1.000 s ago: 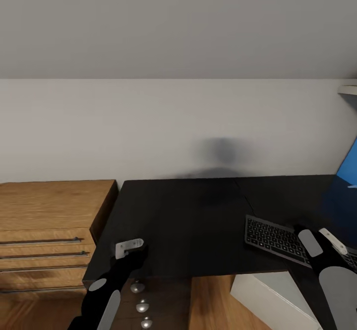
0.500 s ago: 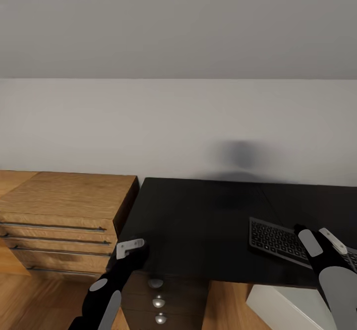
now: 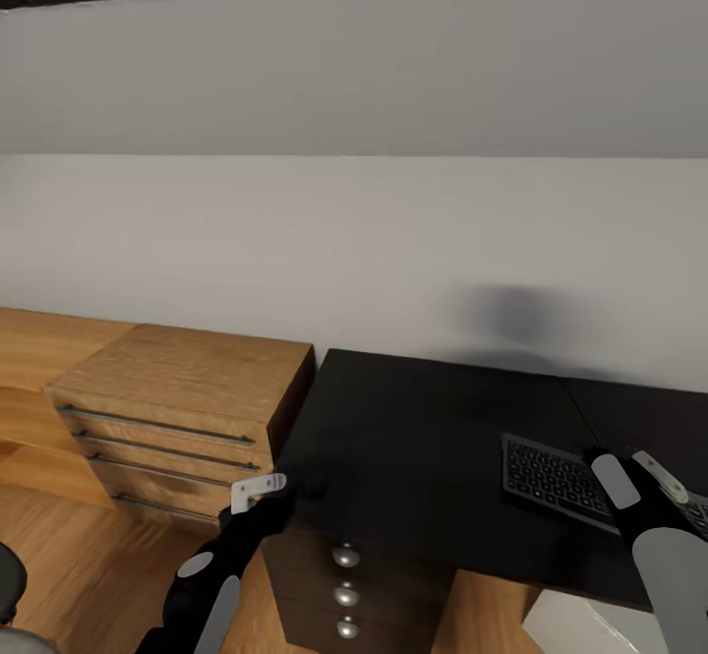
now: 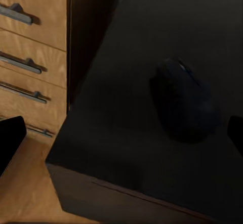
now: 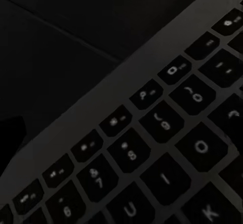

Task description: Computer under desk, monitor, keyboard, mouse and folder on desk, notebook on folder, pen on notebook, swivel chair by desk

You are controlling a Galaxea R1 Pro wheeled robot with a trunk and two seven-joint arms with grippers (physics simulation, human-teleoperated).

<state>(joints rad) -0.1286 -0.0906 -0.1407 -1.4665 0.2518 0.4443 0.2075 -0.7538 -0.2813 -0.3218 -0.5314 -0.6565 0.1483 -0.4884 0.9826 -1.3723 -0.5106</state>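
Mouse (image 4: 185, 100) lying on the black bench (image 3: 433, 438) near its left front corner, a dark oval hard to pick out against the top; in the head view a faint rounded lump at lower centre-left (image 3: 315, 479), just right of and slightly beyond the left claw (image 3: 258, 490). Long axis running roughly away from the bench's front edge, tilted a little, judged from the left wrist view, where it sits centre-right between two dark finger edges at the frame's sides. Left claw apparently released, fingers spread wide and holding nothing. Keyboard (image 3: 575, 482) at the lower right of the head view, flat on the bench, well apart from the mouse. Right claw (image 3: 639, 475) hovering right over its keys (image 5: 167, 148); released or clenched, cannot tell. Left arm clearly the nearer one for the mouse. Likely next: further turn to the left, taking the left claw away from the mouse and leaving it on the bench. Wooden drawer unit (image 3: 187, 393) standing just left of the bench.
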